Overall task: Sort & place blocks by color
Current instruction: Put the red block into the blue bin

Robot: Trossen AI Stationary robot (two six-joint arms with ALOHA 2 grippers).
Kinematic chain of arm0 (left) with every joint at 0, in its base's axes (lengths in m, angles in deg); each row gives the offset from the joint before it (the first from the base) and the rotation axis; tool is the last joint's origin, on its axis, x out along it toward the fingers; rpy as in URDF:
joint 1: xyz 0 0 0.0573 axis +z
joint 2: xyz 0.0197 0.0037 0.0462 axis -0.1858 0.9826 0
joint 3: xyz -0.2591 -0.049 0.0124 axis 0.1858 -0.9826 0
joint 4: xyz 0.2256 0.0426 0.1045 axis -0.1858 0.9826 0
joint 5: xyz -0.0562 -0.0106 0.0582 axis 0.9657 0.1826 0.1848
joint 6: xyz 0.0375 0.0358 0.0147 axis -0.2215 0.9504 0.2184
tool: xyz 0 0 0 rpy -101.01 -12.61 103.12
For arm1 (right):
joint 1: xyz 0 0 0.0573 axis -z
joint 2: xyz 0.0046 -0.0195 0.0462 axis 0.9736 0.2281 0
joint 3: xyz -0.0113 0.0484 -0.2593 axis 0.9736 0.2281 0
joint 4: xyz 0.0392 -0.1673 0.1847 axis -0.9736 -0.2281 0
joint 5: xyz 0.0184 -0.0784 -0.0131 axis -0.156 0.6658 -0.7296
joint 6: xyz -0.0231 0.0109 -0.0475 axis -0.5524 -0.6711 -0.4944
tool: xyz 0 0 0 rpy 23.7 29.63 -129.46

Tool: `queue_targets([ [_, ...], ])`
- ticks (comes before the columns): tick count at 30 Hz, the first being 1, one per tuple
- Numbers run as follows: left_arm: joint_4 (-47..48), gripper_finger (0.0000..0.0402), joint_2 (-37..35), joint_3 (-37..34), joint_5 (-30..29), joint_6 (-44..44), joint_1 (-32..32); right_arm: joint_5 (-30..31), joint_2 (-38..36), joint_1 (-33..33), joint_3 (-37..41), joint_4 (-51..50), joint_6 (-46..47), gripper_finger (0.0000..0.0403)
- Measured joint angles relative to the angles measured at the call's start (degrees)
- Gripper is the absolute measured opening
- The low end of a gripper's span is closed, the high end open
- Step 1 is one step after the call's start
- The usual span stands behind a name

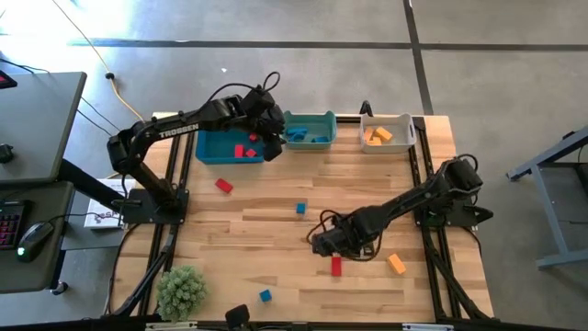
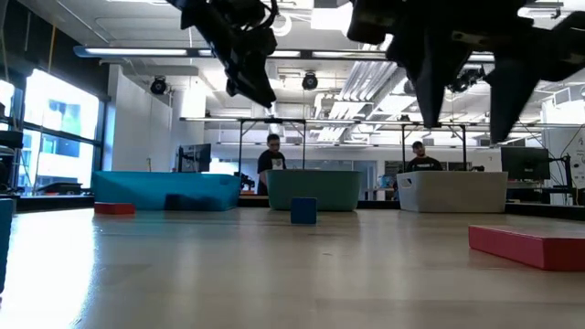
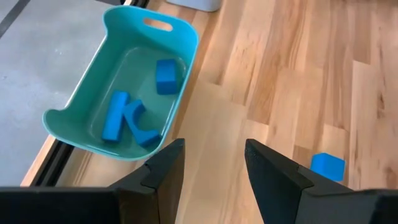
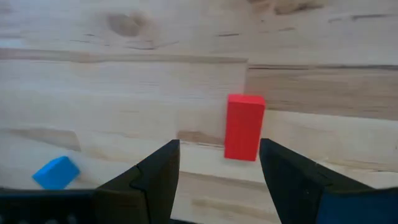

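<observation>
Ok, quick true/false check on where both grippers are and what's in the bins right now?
1. The right gripper is open above the red bar. True.
2. The left gripper holds a blue block. False: its fingers are empty, near the teal bin.
3. The teal bin holds blue blocks. True.
4. The white-grey bin holds red blocks. False: it holds orange ones.
5. The table is cleared of loose blocks. False: several remain, such as a blue cube.
</observation>
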Motion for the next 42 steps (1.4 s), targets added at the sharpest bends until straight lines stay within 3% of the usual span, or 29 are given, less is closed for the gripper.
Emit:
queue_targets([
  [34, 0.19, 0.0158, 0.0, 0.0, -0.67, -0.02, -0.2, -5.46, 13.0, -6.16, -0.08, 7.95, 6.44, 0.0208],
  [38, 0.11, 0.0159, 0.0, 0.0, -0.75, -0.01, -0.2, -6.17, 13.07, -6.12, -0.07, 7.68, 7.72, 0.0182],
  [42, 0.11, 0.0159, 0.0, 0.0, -0.75, 0.0, -0.17, -7.17, 13.11, -6.12, -0.04, 7.43, 8.35, 0.0119],
])
